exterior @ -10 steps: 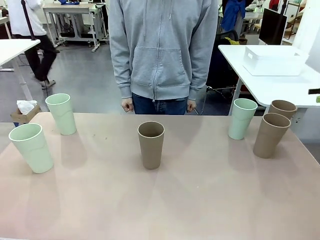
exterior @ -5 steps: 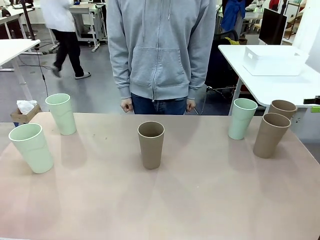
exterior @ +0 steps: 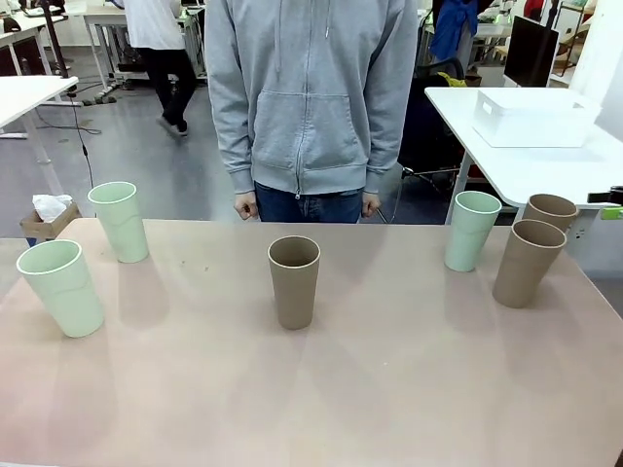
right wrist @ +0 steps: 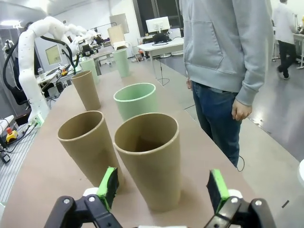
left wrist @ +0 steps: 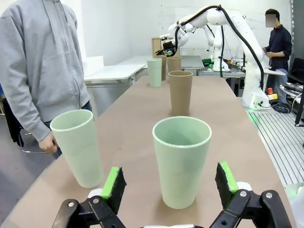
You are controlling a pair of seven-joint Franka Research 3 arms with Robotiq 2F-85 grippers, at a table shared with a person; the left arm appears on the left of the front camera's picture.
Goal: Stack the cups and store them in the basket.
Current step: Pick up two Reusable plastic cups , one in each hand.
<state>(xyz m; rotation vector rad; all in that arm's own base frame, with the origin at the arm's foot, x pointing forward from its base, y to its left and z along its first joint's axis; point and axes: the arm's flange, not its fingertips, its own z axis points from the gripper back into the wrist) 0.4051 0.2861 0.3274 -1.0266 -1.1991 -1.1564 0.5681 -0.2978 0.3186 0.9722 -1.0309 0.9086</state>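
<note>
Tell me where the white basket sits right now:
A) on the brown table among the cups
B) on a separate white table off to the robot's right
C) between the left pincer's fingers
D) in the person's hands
B: in the front view the basket rests on the white side table, beyond the right edge of the table that holds the cups.

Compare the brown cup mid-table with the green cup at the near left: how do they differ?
Colour: the middle brown cup is taupe, the near-left green cup pale mint. Neighbours: the brown cup stands alone mid-table; the green cup has a second green cup just behind it. Both stand upright, mouth up, tapered, without handles, about equal in size.
</note>
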